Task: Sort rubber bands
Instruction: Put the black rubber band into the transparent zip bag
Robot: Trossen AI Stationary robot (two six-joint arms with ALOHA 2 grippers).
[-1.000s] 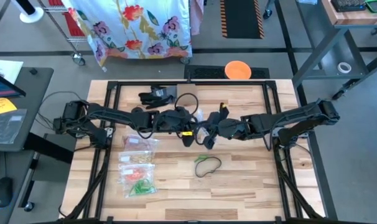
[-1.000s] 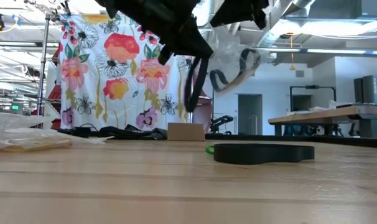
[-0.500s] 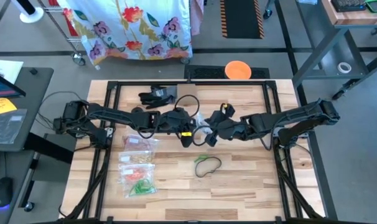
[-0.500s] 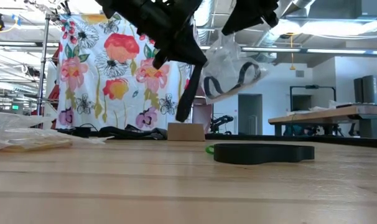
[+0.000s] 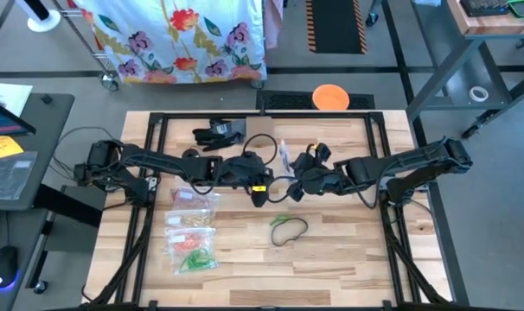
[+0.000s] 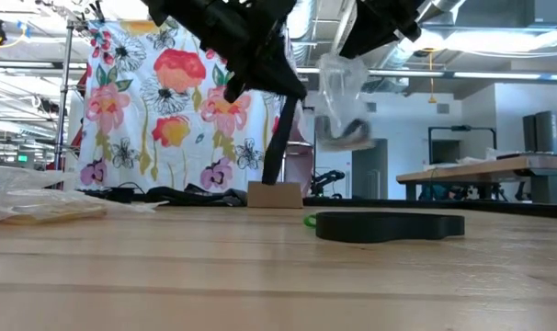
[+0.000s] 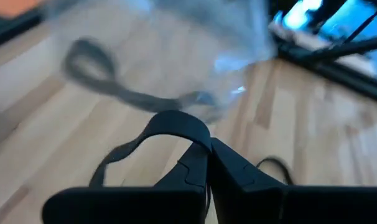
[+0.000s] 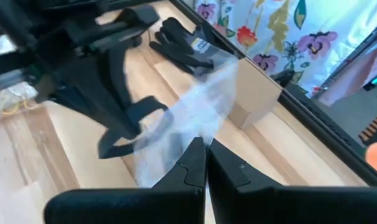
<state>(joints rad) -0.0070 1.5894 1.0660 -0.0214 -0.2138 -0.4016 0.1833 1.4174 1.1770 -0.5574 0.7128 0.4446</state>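
Observation:
My left gripper (image 5: 260, 179) and my right gripper (image 5: 294, 179) meet above the table's middle, both raised. The left one is shut on a wide black rubber band (image 6: 277, 138) that hangs below it. The right one is shut on a clear plastic bag (image 6: 341, 87) with a dark band (image 6: 349, 133) inside. A black and a green rubber band (image 5: 288, 229) lie flat on the wood nearer the front edge. Three clear bags with sorted bands (image 5: 191, 226) lie at the front left. My left gripper pinches the black band's upper part (image 7: 187, 127) between its two shut fingertips, slanting down from the table's left. The band hangs as a slack loop below the fingers, clear of the table. My right gripper pinches the clear bag by an edge (image 8: 204, 134) at its fingertips, slanting down from the table's right. The bag hangs lifted clear, with the dark band sagging in its lower part.
Black gloves (image 5: 217, 134) lie near the far edge. A small cardboard box (image 6: 274, 194) stands at the back. An orange disc (image 5: 330, 97) lies beyond the table. Metal frame rails (image 5: 158, 130) border the wood.
My right gripper has tipped and turned at the wrist, staying shut. The clear bag has swung from spread out sideways toward the table's far edge and now hangs narrower, the dark band sliding inside it. The left gripper's black band has kept hanging.

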